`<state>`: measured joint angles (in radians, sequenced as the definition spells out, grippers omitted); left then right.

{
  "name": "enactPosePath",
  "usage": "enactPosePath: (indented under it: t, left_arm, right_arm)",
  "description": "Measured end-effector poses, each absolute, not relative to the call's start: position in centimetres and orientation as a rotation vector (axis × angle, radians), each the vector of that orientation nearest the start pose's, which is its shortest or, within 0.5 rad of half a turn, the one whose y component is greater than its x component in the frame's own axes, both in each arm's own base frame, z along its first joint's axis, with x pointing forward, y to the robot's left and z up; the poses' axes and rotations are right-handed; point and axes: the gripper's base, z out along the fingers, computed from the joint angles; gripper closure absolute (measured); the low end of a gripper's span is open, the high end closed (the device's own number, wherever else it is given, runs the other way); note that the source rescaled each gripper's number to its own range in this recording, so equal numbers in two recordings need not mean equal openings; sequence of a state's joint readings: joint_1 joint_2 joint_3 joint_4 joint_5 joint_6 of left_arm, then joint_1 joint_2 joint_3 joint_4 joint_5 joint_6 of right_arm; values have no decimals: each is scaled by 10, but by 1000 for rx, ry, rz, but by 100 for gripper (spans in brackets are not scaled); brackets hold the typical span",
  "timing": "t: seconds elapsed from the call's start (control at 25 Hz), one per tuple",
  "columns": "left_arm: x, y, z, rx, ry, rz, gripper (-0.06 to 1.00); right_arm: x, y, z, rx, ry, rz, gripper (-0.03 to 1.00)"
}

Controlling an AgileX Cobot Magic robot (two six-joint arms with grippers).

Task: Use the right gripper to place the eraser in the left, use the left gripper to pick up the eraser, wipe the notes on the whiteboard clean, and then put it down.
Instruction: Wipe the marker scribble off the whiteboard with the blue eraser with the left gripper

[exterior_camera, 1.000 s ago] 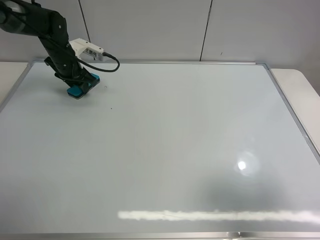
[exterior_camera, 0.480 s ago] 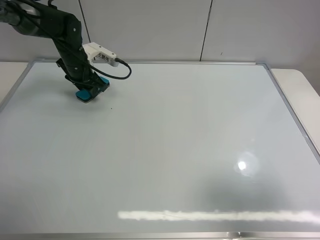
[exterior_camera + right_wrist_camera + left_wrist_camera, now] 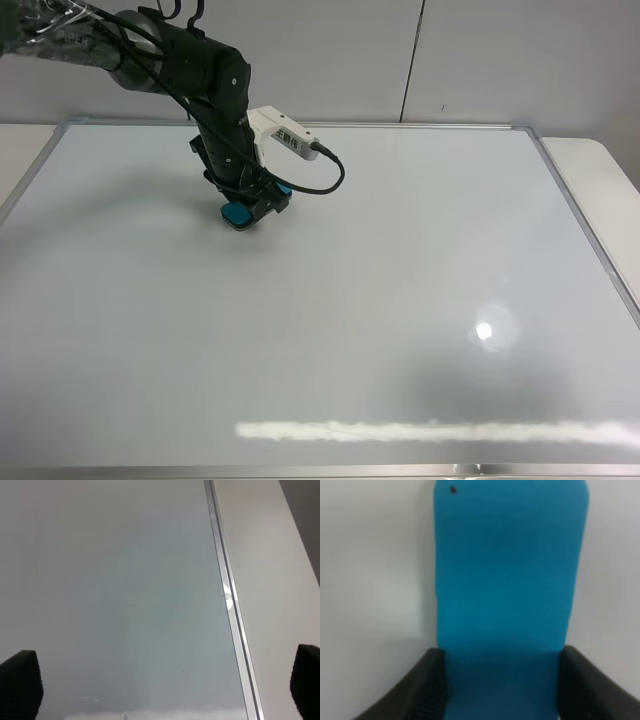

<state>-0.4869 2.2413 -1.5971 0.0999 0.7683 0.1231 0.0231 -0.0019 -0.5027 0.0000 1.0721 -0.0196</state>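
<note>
The whiteboard (image 3: 400,300) fills most of the high view. My left gripper (image 3: 250,205) is at the board's far left-centre, shut on the eraser (image 3: 238,214), and presses it down on the board. In the left wrist view the teal eraser (image 3: 505,580) sits between the two black fingers (image 3: 427,685), with white board (image 3: 370,580) on either side and a tiny dark speck on its felt. The notes are hidden; no marks show on the board. My right gripper (image 3: 162,685) is open over the whiteboard (image 3: 125,580) near its silver frame (image 3: 227,595). It is out of the high view.
Beige table shows beyond the frame at the right (image 3: 600,170) and far left (image 3: 20,145). A grey panelled wall (image 3: 400,60) stands behind the board. A bright light spot (image 3: 484,331) and a glare streak (image 3: 430,431) lie on the near part.
My left gripper has slid the eraser rightward and a little nearer across the board. A small dark speck that lay there no longer shows.
</note>
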Motion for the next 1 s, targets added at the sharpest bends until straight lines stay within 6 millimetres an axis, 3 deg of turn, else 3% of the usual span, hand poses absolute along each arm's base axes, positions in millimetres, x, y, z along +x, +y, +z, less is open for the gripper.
enactPosePath:
  t: [0.2, 0.44, 0.8, 0.84, 1.0]
  left_arm:
    - [401, -209, 118, 951, 2724, 47, 91]
    - [410, -193, 118, 891, 2734, 45, 91]
    - [452, -114, 121, 764, 2628, 106, 91]
    - [458, -96, 121, 725, 2618, 121, 91]
    - [464, -66, 122, 668, 2622, 149, 91]
  right_arm:
    - [-6, 0, 277, -44, 2051, 2, -3]
    - [-6, 0, 277, -44, 2051, 2, -3]
    - [-6, 0, 277, -44, 2051, 2, -3]
    - [-6, 0, 277, -44, 2051, 2, -3]
    - [-6, 0, 277, -44, 2051, 2, -3]
